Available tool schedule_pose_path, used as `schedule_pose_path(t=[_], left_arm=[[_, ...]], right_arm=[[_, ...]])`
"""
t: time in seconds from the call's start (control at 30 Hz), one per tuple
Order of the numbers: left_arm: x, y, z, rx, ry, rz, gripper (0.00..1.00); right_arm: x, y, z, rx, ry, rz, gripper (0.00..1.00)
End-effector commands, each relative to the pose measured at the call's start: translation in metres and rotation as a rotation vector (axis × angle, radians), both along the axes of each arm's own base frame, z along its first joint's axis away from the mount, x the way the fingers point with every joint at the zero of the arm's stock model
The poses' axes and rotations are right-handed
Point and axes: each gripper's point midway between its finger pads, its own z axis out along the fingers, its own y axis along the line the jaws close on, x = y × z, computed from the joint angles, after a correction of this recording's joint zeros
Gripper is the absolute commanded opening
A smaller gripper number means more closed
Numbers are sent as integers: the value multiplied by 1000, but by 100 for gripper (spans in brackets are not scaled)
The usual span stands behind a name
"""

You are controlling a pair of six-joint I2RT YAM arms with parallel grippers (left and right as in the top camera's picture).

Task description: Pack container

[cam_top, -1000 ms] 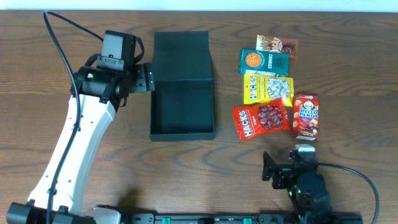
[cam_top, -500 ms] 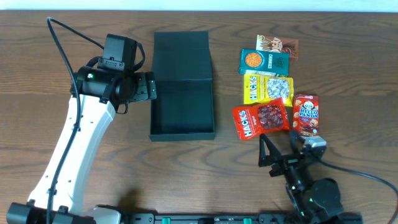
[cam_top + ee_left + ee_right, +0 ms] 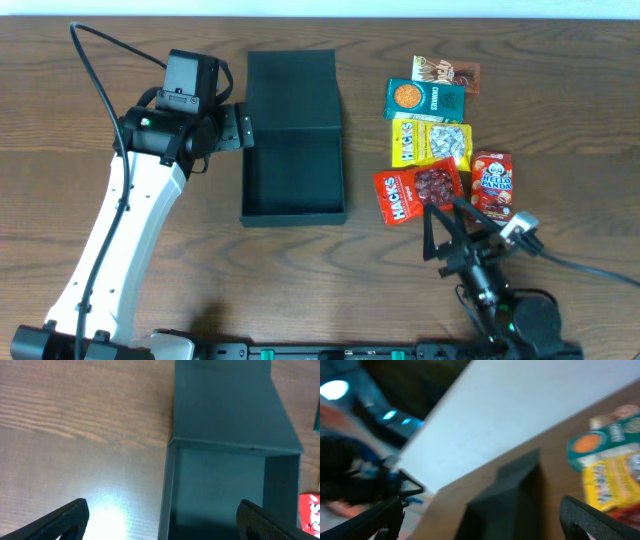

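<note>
Altogether one open container (image 3: 293, 150), five snack packets (image 3: 430, 143), left tool (image 3: 238, 128), right tool (image 3: 447, 228).

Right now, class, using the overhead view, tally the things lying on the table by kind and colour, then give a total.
Container: 1
Red snacks: 2 (red Hacks packet, Hello Panda box)
Yellow Hacks packet: 1
Teal packet: 1
Brown packet: 1
Total: 6

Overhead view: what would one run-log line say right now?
container open, empty | left gripper open, beside container | right gripper open, near red Hacks packet
</note>
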Motion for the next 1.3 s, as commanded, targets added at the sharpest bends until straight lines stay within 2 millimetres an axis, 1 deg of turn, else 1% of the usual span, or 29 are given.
schedule_pose_path(t=[0.0,0.07,0.2,0.27,0.37,0.5,0.6,0.7,0.77,0.87,0.97,1.03,1.27], left_arm=[[5,2,11,-5,-47,11,95],[10,5,15,11,-74,26,95],[15,14,19,51,-106,57,95],[16,17,20,67,-112,69,95],[16,18,20,69,-112,70,95],[16,18,20,69,-112,70,95],[16,18,20,68,-110,70,95],[15,18,18,70,-103,70,95],[14,18,17,72,-96,70,95],[11,18,15,73,-84,68,95],[11,18,15,73,-81,67,95],[11,18,15,73,-81,67,95],[10,18,14,73,-76,67,95]], right_arm=[[18,-14,15,-12,44,-87,99],[35,-14,21,-71,87,-89,99],[69,-6,32,-229,136,-57,99],[92,-4,31,-301,208,-42,99],[117,1,24,-318,334,-8,99],[153,8,19,-241,471,-6,99],[185,11,20,-138,529,-36,99],[209,11,22,-44,541,-60,99],[218,12,25,-7,520,-72,99],[219,14,18,101,580,-85,99],[213,21,11,105,617,-47,99],[210,20,6,101,638,-52,99],[215,19,14,107,602,-53,99]])
